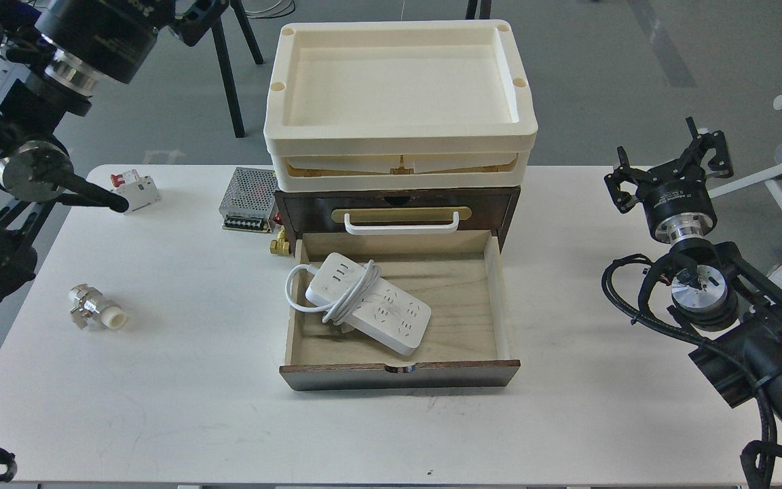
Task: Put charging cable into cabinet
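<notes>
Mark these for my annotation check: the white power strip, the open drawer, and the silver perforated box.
white flat power strip with looped cord [377,305], head view, on its socket face.
pale wood open drawer [462,288], head view, on its bare floor.
silver perforated metal box [250,190], head view, on its mesh top.

A white table [567,292] is carrying the dark cabinet [398,210]; a circuit breaker [135,191], perforated metal box [248,199] and small metal fitting [96,310] are lying left of it.

Just one view here, from the head, looking forward and down. Table [160,380] sits fairly close, far edge at 12 o'clock.
</notes>
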`<state>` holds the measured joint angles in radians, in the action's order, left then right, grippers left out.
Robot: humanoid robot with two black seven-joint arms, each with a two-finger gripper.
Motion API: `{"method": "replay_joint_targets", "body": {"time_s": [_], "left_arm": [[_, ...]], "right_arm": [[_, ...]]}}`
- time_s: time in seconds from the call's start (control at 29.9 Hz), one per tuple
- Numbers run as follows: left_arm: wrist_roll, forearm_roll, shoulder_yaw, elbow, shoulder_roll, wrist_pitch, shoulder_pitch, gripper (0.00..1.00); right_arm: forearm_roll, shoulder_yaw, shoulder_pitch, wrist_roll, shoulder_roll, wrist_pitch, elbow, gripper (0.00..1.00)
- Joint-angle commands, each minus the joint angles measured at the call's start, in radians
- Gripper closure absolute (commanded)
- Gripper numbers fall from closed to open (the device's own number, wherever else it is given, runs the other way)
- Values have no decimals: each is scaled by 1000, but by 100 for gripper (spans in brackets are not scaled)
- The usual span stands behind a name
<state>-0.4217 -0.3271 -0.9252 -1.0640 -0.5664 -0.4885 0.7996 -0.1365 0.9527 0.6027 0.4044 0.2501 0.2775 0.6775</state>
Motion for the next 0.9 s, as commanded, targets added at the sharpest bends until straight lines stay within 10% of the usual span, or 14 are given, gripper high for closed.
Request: {"method": "replay_joint_targets", "body": {"time_s": [0.0, 0.37, 0.87], "left_arm": [[17, 181, -6, 154, -1, 0, -7, 0], [149, 379, 2, 539, 100, 0, -88, 0], [138, 384, -9, 576, 189, 0, -142, 0]], "right_arm": [[-2, 6, 0, -9, 0, 0, -1, 0], [-11, 15, 0, -13, 0, -6, -1, 0], [-12, 29, 2, -9, 6, 0, 4, 0]]}}
